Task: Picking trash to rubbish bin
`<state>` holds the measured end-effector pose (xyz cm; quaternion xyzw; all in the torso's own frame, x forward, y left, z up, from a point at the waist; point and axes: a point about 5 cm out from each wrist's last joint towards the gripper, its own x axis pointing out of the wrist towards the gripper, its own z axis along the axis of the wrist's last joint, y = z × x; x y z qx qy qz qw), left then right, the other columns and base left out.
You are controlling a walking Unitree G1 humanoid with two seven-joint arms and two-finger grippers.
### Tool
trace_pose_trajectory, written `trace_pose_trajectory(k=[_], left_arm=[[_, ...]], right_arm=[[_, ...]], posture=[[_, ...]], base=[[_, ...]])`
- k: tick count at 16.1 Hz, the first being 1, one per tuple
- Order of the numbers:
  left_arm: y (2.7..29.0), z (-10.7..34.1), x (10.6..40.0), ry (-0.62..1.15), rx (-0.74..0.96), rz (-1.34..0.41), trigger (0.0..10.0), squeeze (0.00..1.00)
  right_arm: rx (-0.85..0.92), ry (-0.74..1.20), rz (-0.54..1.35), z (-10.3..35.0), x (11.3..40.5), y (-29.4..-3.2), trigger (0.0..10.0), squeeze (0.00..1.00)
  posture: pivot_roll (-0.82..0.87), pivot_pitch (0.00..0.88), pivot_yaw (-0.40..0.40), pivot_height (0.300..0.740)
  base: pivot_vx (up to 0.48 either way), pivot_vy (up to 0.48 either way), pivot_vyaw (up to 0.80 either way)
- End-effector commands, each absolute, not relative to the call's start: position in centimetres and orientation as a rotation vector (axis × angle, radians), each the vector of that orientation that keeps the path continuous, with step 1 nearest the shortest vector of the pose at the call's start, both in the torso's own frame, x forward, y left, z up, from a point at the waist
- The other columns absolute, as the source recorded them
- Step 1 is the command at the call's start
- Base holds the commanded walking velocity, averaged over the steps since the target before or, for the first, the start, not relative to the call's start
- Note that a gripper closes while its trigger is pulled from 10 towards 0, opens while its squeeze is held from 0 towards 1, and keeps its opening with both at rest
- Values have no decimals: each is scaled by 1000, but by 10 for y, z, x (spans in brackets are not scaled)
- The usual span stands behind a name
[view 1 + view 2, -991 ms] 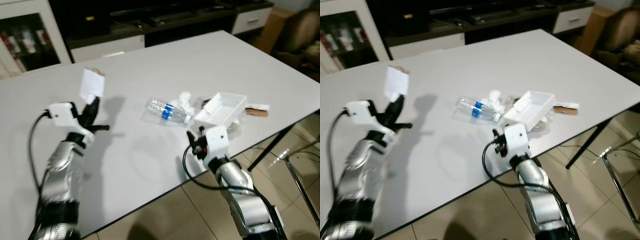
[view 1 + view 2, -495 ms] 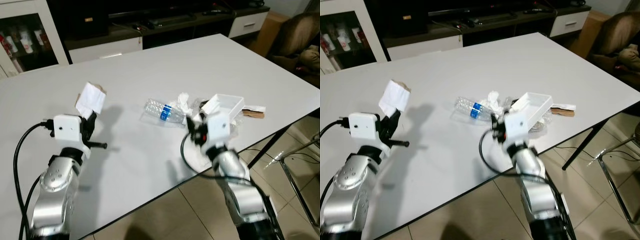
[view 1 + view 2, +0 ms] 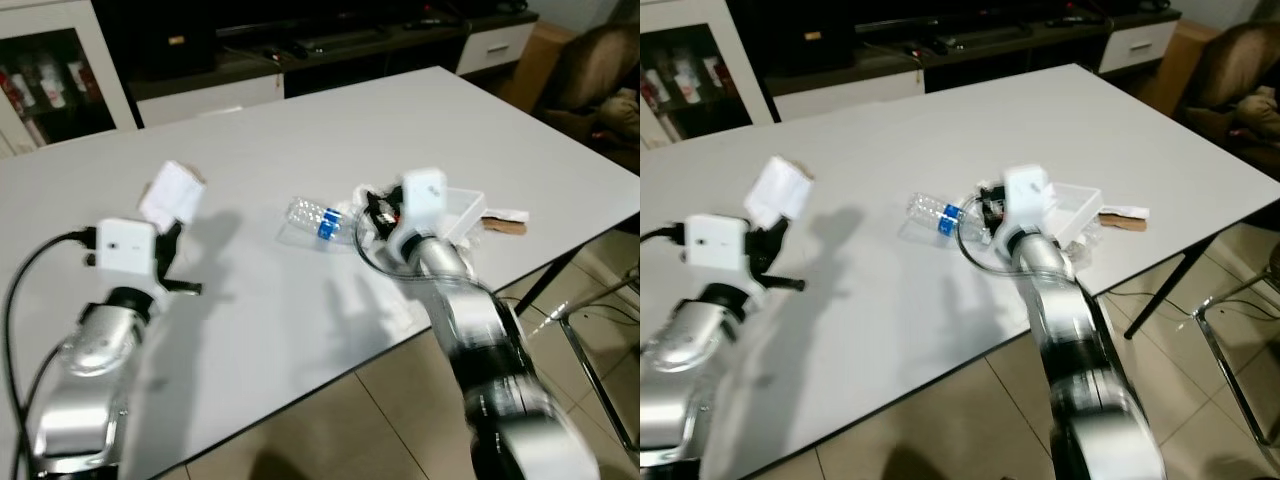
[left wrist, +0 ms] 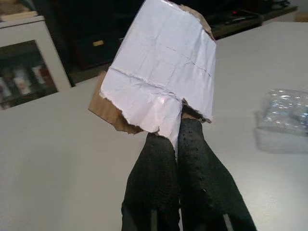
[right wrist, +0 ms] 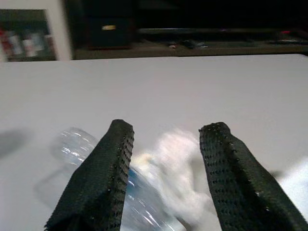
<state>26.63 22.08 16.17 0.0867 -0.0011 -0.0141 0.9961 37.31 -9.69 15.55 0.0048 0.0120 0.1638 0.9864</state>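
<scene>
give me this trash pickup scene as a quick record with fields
left hand: shut on torn paper scrap, held above the table
right hand: open, aimed at the plastic bottle and crumpled tissue
other trash: white tray, wrapper near the table's right edge
bin: not seen

white-and-brown torn paper (image 4: 161, 77), clear blue-labelled bottle (image 3: 322, 221)
</scene>
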Motion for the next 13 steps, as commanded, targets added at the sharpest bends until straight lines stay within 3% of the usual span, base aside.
trace_pose_trajectory(k=[1, 9, 13], left_arm=[[224, 169, 261, -9, 195, -42, 10000, 0], [229, 180, 250, 3, 197, -43, 10000, 0], [229, 197, 240, -3, 242, -72, 10000, 0]], right_arm=[[24, 48, 407, 162, 382, -91, 10000, 1000], [24, 118, 513, 172, 401, -90, 10000, 1000], [-69, 174, 489, 165, 402, -92, 10000, 1000]], posture=[[159, 0, -40, 740], [239, 0, -69, 740], [321, 78, -100, 740]], base=[[0, 0, 0], [0, 0, 0], [0, 0, 0]])
